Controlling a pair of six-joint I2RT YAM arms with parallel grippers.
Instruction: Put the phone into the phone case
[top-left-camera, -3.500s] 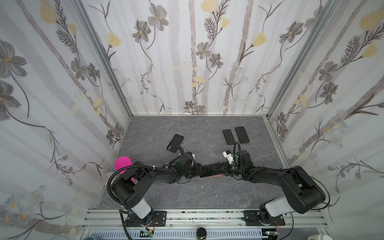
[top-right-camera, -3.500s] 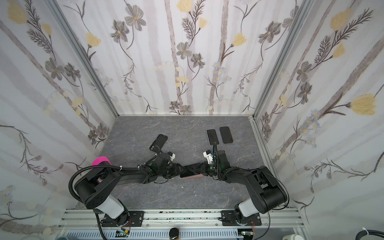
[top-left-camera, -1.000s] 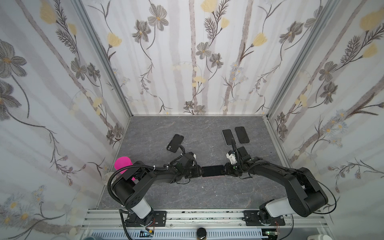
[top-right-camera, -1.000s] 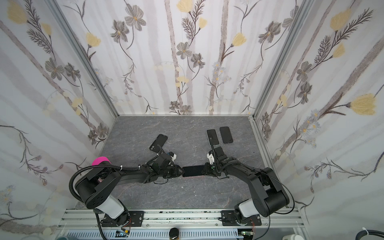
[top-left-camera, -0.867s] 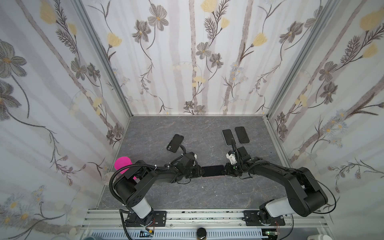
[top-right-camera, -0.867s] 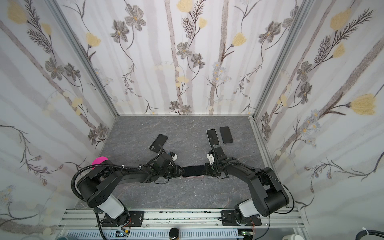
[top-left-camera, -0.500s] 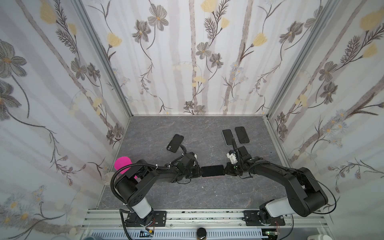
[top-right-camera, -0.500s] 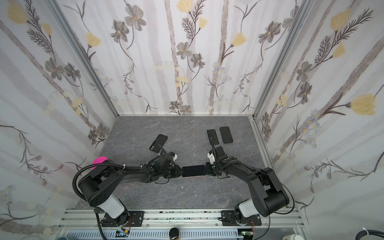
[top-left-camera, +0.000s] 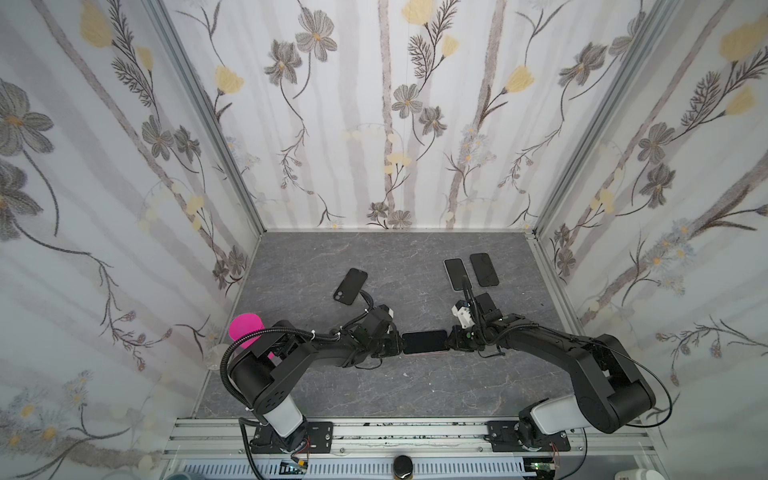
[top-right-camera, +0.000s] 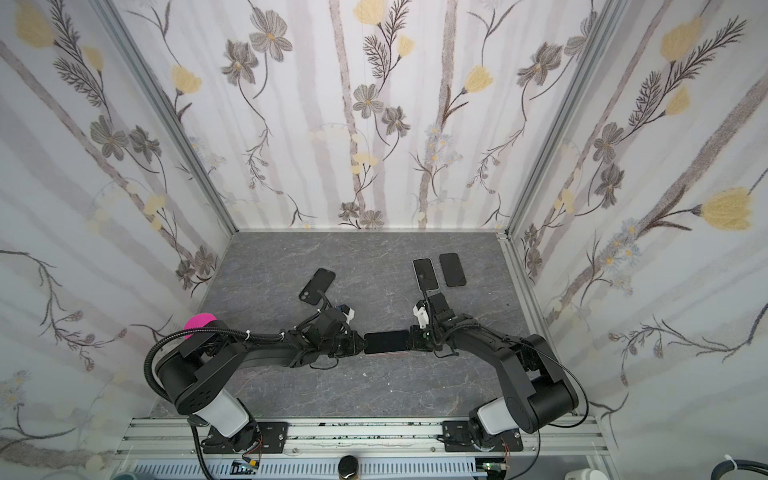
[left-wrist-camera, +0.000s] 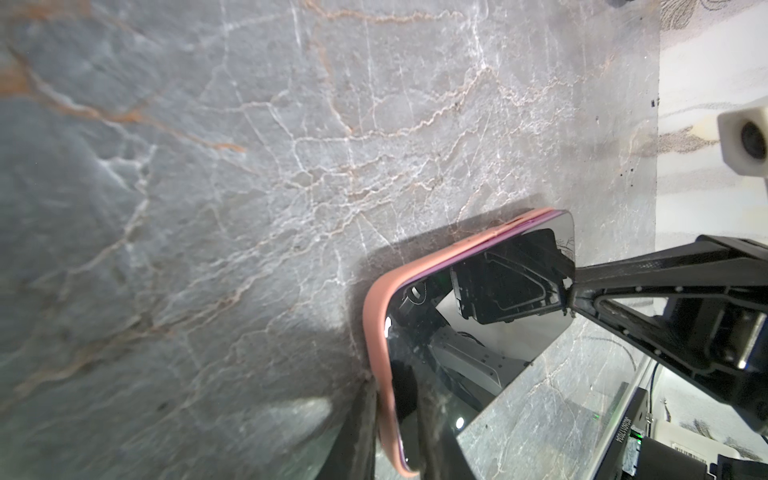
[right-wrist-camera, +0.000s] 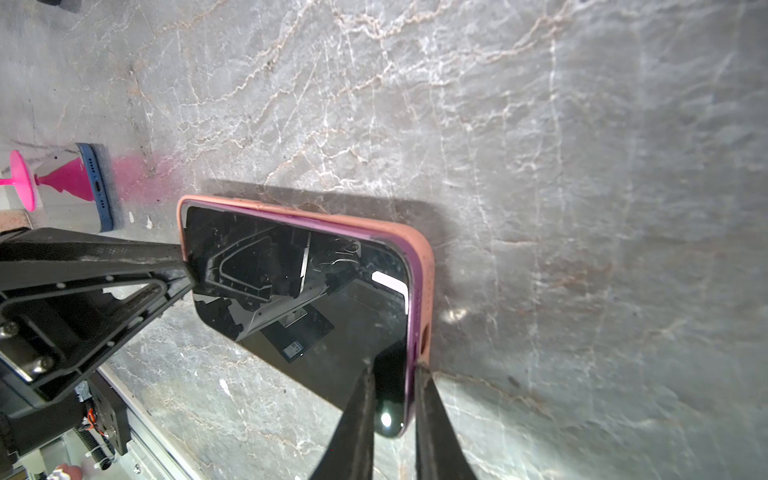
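A black-screened phone (top-left-camera: 424, 341) (top-right-camera: 386, 341) sits in a salmon-pink phone case (left-wrist-camera: 376, 332) (right-wrist-camera: 424, 266), low over the grey table between both arms. The phone's purple edge (right-wrist-camera: 411, 332) shows along the case rim. My left gripper (left-wrist-camera: 395, 415) (top-left-camera: 398, 345) is shut on the left end, with one finger under the case and one on the screen. My right gripper (right-wrist-camera: 392, 386) (top-left-camera: 451, 343) is shut on the right end in the same way.
A black case with a camera cutout (top-left-camera: 350, 286) lies back left. Two dark phones (top-left-camera: 456, 273) (top-left-camera: 484, 269) lie back right. A pink stand (top-left-camera: 245, 328) is by the left wall, with a blue phone (right-wrist-camera: 93, 187) beside it. Walls enclose three sides.
A few seconds ago the phone sat tilted between the grippers; it now lies level. Over the last second the left jaws have narrowed on its left end, and the arms have barely moved.
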